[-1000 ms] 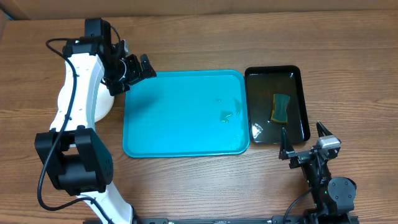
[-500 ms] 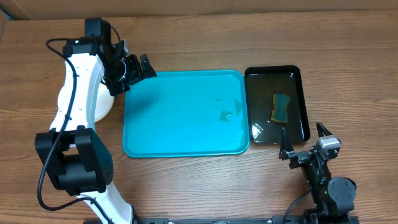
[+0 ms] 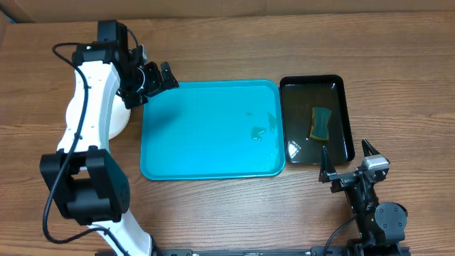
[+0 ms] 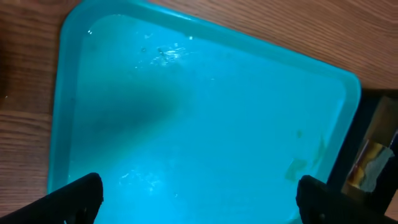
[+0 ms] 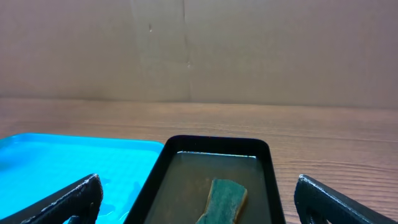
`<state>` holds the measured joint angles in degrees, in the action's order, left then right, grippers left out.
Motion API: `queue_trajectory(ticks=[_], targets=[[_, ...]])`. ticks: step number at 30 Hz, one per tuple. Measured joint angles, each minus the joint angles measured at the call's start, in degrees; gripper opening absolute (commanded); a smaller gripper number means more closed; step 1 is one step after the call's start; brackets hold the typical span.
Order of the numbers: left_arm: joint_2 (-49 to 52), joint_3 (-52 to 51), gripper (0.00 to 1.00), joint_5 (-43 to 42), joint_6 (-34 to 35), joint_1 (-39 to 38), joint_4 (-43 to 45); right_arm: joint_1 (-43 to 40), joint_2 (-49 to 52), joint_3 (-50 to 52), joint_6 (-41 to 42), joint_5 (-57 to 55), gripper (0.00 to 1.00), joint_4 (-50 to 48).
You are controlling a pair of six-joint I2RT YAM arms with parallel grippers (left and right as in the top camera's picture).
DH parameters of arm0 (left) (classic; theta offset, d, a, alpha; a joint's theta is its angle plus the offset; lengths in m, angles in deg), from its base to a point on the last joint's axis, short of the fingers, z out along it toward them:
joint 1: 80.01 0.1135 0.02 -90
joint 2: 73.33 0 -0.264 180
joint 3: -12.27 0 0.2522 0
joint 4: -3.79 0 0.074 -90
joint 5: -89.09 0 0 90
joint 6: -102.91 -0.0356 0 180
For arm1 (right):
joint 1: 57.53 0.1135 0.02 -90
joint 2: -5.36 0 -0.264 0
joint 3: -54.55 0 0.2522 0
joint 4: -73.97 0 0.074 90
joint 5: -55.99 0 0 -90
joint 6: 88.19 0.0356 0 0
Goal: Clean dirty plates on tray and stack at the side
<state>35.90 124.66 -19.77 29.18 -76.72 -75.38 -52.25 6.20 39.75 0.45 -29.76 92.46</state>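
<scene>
Both grippers stand spread wide and hold nothing. The left gripper (image 3: 169,75) hangs over the far left corner of the turquoise tray (image 3: 213,146), which stretches out ahead of its fingers with no plate on it, only a wet film and a small smear (image 3: 259,132). Behind that gripper, under its arm, a white plate edge (image 3: 119,122) shows on the table; how many plates are stacked there is hidden. Ahead of the right gripper (image 3: 346,158) sits the black tray (image 3: 313,78) of water with the green sponge (image 3: 321,123) in it. Judging by this, the task looks not yet begun. Compared with the earlier frames, nothing has shifted: arms, trays and sponge match.
</scene>
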Motion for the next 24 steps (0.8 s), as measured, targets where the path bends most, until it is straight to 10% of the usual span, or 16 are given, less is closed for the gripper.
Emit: queue_trajectory(ticks=[16, 24], targets=[[-38.80, -0.20, 1.00, 0.17, 0.00, -12.92, 0.11, 0.00, 0.00, 0.00, 0.04, 0.00, 1.00, -0.02], [-62.03, -16.15, 1.00, 6.43, -0.02, -9.86, 1.25, 0.00, 0.00, 0.00, 0.04, 0.00, 1.00, 0.00]])
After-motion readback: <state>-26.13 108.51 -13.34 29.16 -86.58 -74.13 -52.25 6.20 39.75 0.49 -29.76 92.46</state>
